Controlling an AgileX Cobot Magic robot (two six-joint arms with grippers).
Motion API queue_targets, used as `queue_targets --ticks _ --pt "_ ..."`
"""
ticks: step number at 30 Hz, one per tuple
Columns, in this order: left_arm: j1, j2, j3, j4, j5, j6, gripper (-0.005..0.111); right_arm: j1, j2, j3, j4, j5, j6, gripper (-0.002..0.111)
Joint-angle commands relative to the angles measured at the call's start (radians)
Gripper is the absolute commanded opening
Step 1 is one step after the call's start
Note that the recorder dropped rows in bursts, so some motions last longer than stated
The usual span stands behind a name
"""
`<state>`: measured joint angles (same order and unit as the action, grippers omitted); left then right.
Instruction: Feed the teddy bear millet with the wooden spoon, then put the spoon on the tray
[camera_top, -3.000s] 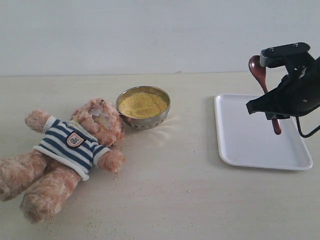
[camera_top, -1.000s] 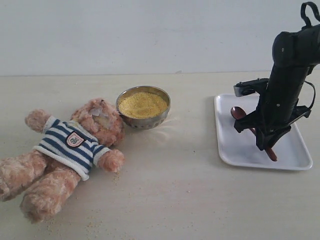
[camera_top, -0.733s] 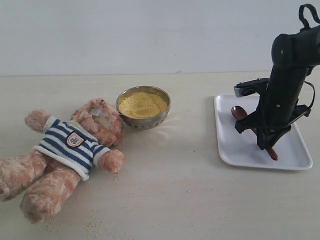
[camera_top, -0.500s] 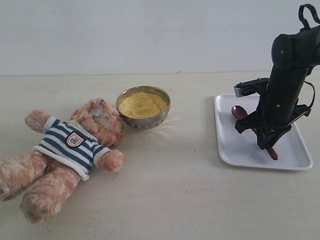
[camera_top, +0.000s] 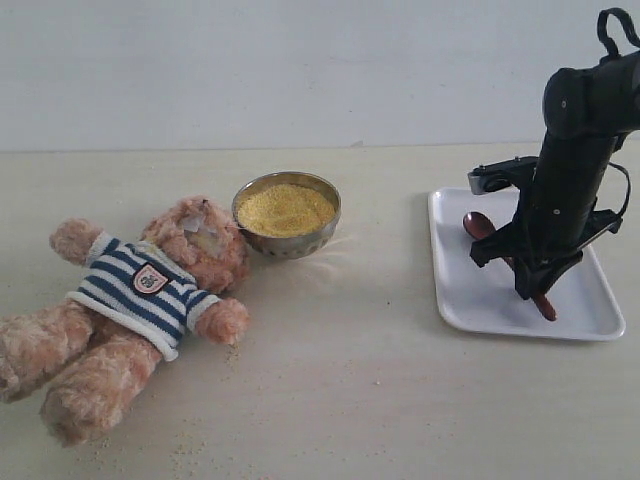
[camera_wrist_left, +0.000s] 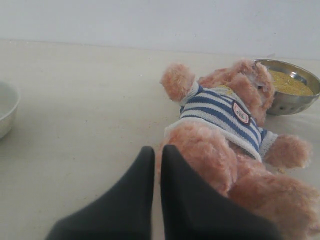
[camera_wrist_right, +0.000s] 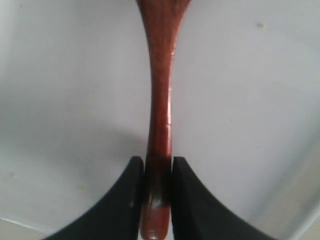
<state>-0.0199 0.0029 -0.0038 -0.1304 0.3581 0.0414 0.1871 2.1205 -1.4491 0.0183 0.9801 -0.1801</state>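
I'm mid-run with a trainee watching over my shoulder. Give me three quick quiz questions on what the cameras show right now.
1. True or false: the right gripper is shut on the handle of the wooden spoon.
2. Fill in: the millet is heaped in a metal ____ beside the head of the teddy bear.
3. Pick one: the spoon's scoop end is over A) the tray, B) the millet, C) the teddy bear.

Key: 1 true; 2 bowl; 3 A.

The hand (camera_wrist_left: 157, 150) is closed, fingertips pressed together well above the worktop, short of the teddy bear. The bear lies on the worktop (camera_wrist_left: 75, 100), its head right beside a metal bowl (camera_wrist_left: 295, 103) of millet (camera_wrist_left: 287, 84).
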Motion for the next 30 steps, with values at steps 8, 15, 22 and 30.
queue_targets --ticks 8,15,22,30 --pt "0.0 -0.003 0.004 0.0 -0.001 0.005 0.005 -0.008 -0.004 -0.007 -0.001 -0.03 0.022 0.058" --pt "0.0 -0.003 0.004 0.0 -0.001 0.005 0.005 -0.008 -0.018 -0.009 -0.001 -0.004 0.025 0.058" --pt "0.0 -0.003 0.004 0.0 -0.001 0.005 0.005 -0.008 -0.172 -0.009 -0.001 0.002 0.048 0.058" --pt "0.0 -0.003 0.004 0.0 -0.001 0.005 0.005 -0.008 -0.41 0.114 -0.077 -0.219 0.193 0.001"
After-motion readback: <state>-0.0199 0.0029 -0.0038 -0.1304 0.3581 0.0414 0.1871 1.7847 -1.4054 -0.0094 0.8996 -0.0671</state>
